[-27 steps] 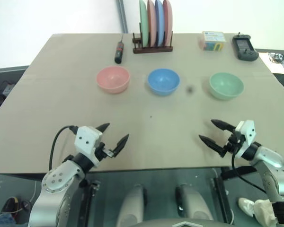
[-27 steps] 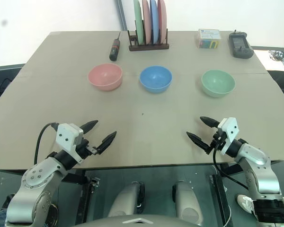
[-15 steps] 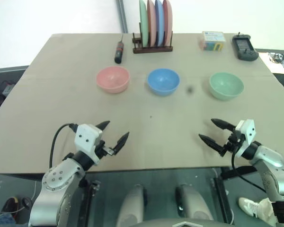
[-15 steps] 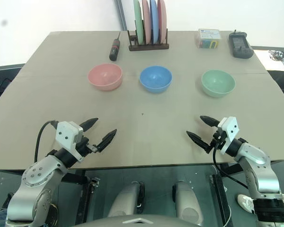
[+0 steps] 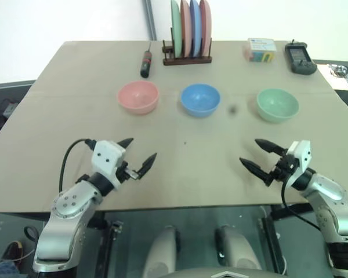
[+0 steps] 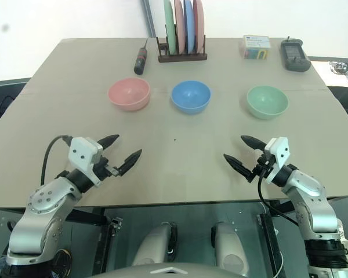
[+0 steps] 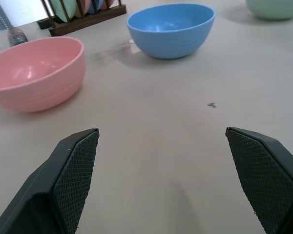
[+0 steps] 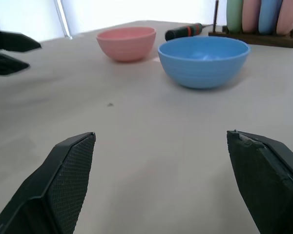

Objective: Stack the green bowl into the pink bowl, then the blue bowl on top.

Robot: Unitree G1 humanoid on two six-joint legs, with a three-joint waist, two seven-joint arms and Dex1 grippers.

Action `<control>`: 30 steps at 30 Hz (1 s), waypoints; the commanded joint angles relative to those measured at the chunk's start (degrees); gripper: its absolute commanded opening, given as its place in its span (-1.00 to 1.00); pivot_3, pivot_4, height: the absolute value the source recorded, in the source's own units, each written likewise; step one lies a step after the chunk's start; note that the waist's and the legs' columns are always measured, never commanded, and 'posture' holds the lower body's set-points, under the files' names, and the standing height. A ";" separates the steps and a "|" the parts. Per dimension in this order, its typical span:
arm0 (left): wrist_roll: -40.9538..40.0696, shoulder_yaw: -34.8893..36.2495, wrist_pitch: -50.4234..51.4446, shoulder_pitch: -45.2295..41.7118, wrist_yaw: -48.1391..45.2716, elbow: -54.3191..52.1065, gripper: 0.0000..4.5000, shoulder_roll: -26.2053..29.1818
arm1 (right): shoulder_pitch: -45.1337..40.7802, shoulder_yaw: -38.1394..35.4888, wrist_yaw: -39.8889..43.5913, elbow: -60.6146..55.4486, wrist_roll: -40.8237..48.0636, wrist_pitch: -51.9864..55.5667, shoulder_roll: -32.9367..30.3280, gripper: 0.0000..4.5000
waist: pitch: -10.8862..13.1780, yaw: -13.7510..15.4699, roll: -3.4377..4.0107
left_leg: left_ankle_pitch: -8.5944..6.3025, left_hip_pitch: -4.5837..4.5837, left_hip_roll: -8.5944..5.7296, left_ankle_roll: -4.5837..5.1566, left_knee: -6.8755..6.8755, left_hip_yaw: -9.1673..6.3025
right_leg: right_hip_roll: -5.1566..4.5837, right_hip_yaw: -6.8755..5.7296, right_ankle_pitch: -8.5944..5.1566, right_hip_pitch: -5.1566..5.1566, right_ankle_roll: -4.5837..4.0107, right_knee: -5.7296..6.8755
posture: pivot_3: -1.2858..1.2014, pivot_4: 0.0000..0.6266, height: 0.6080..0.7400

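Bowls — green bowl (image 5: 277,104) beyond right gripper (image 5: 257,157) | gripper empty, spread

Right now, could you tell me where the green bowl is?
The green bowl sits on the table's right side, right of the blue bowl, beyond the right gripper.

Each arm is a chain of rounded silver-grey metal segments with small dark screw holes in the joint housings. Just behind each tool sits a white, boxy block with dark dots on its face. The left tool (image 5: 137,157) and the right tool (image 5: 258,156) each carry two black fingers that taper to points; in the wrist views the inner faces of the fingers (image 7: 77,170) show a fine cross-hatched texture. A black cable loops from behind each white block back along the arm.
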 commanded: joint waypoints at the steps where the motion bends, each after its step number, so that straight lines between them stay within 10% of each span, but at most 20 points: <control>1: 4.26 -2.13 -0.55 -5.98 0.93 2.58 0.96 2.48 | -1.19 0.39 0.28 -6.47 4.56 3.11 0.03 1.00 | 0.00 0.06 0.00 | 0.00 0.00 0.00 0.00 0.00 0.00 | 0.00 0.00 0.00 0.00 0.00 0.00 | 0.03 -0.52 1.00; 26: 20.20 -19.35 -14.75 -57.84 -4.57 71.53 0.96 -3.41 | 2.22 0.14 -3.72 -15.29 9.82 6.50 0.16 1.00 | -0.02 1.19 -0.09 | 0.00 -0.16 -0.06 0.00 0.01 -0.12 | 0.01 -0.16 0.18 -0.02 0.17 -0.03 | 0.03 -0.52 1.00; 30: 20.94 -20.43 -16.24 -61.23 -7.60 78.21 0.58 -4.65 | 2.95 -0.05 -4.13 -15.51 9.49 6.03 0.09 1.00 | -0.02 1.15 -0.10 | 0.00 -0.16 -0.07 0.00 0.02 -0.12 | 0.01 -0.16 0.16 -0.01 0.22 -0.03 | 0.03 -0.52 1.00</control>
